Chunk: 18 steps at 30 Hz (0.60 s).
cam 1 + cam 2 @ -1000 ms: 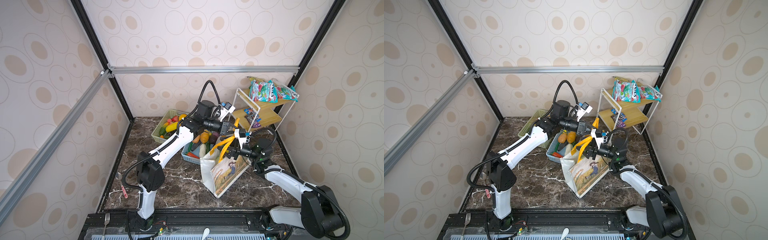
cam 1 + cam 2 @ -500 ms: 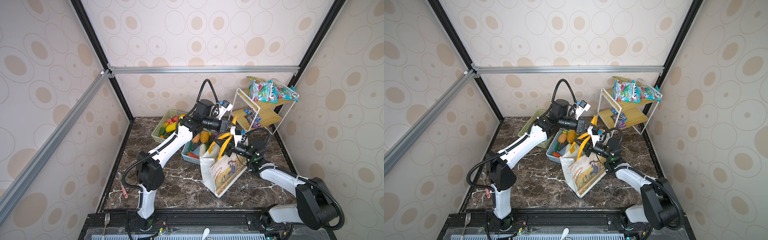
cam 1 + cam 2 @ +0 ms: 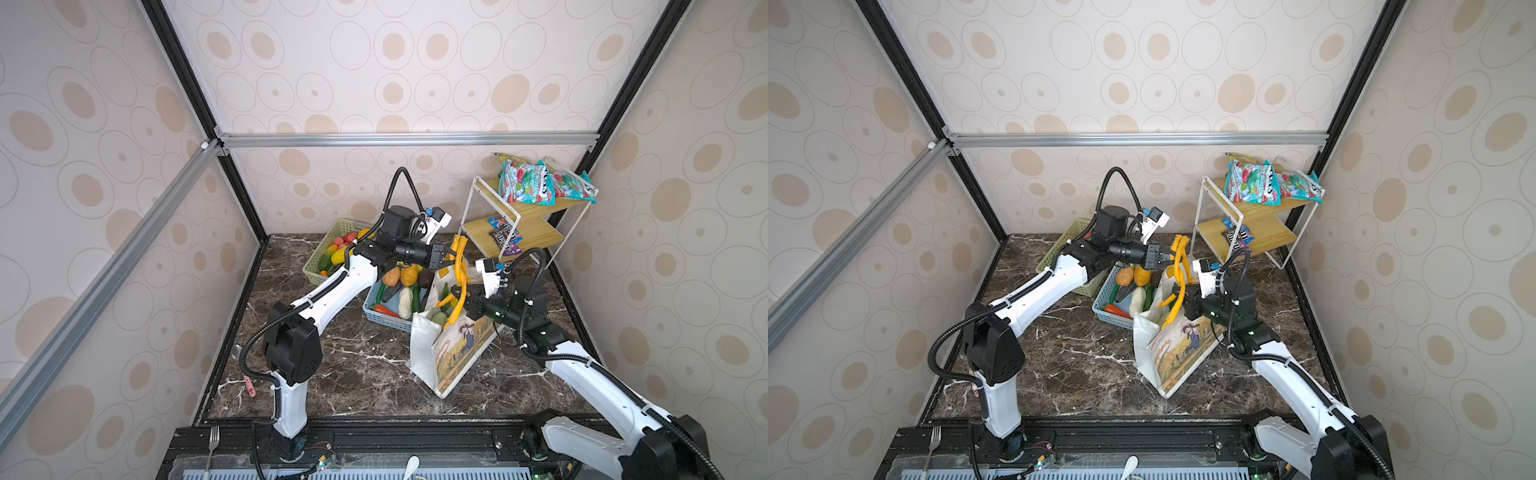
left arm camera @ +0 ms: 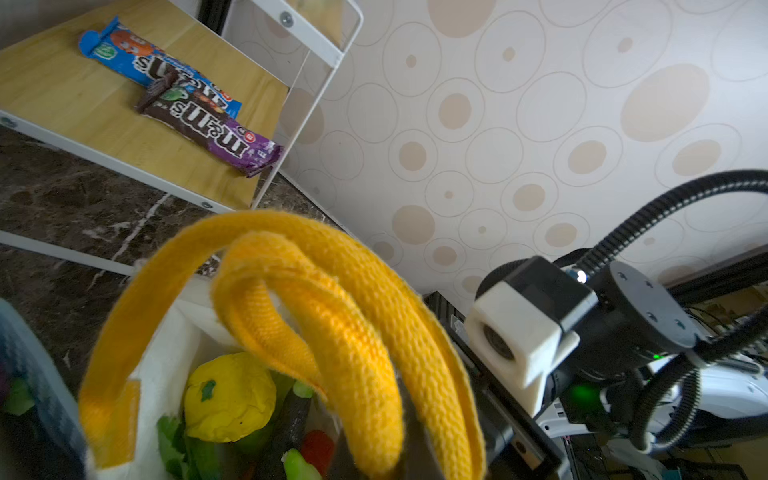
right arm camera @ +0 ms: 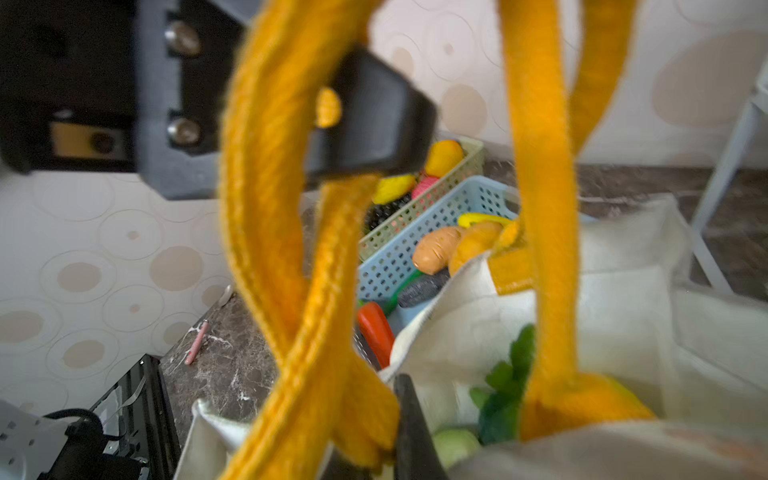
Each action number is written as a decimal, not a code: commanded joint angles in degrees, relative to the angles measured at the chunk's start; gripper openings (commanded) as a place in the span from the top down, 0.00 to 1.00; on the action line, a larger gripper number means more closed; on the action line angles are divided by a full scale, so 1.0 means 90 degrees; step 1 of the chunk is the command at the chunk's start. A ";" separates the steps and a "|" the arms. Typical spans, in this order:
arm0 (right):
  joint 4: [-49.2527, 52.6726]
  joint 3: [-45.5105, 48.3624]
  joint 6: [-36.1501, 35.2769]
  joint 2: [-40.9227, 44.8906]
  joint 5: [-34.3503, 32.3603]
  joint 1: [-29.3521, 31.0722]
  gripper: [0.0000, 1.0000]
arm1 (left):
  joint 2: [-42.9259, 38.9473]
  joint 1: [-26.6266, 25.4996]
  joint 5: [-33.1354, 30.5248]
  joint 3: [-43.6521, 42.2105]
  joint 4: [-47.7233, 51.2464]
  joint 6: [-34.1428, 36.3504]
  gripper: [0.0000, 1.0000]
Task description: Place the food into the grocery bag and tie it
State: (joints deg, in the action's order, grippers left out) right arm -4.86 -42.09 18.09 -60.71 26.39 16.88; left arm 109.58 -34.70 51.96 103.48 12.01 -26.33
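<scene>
Yellow-orange webbing is the business now. The grocery bag [image 3: 453, 357] stands at about 3 o'clock from the middle of the table [image 3: 353, 374], leaning a little, with its two handles [image 3: 457, 253] gathered upright above the mouth. The left pincer [image 3: 451, 258] is clamped tight on the top of the loops and holds them up. The right pincer [image 3: 461, 297], just below at 5 o'clock, is closed down on a lower strand.

Food [image 4: 230, 395] is inside: the left wrist view shows a yellow knobbly fruit, green leaves and a red piece through the mouth. Packing looks at least partly done, and gathering the handles is the step in hand. The loops cross each other, but no drawn knot shows.

More produce lies in the blue basket [image 3: 384, 320], touching the bag at its 10 o'clock, and in the green basket [image 3: 328, 245] further off the same way. Whether it must go in too I cannot tell. A wire rack [image 3: 490, 216] with snack packets [image 3: 525, 183] stands near at 1 o'clock, close to the raised handles.
</scene>
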 commanded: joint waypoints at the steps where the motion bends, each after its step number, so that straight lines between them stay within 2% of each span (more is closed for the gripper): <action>1: 0.1716 -0.0351 0.0491 0.0124 -0.0769 -0.0595 0.93 | -0.0276 0.0173 -0.0329 -0.0167 -0.0068 0.0199 1.00; 8: 0.2530 -0.0801 0.0731 0.0153 -0.1093 -0.1149 0.95 | -0.0313 0.0281 -0.0845 -0.0629 0.0269 0.0532 1.00; 18: 0.2615 -0.0600 0.1241 0.0641 -0.1919 -0.1536 0.97 | -0.0100 0.0400 -0.1394 -0.0879 0.0955 0.0812 1.00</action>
State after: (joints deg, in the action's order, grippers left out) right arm 17.06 -48.16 26.85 -56.86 16.16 5.32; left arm 109.27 -33.34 43.35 96.33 16.43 -22.13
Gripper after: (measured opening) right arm 0.094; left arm 0.086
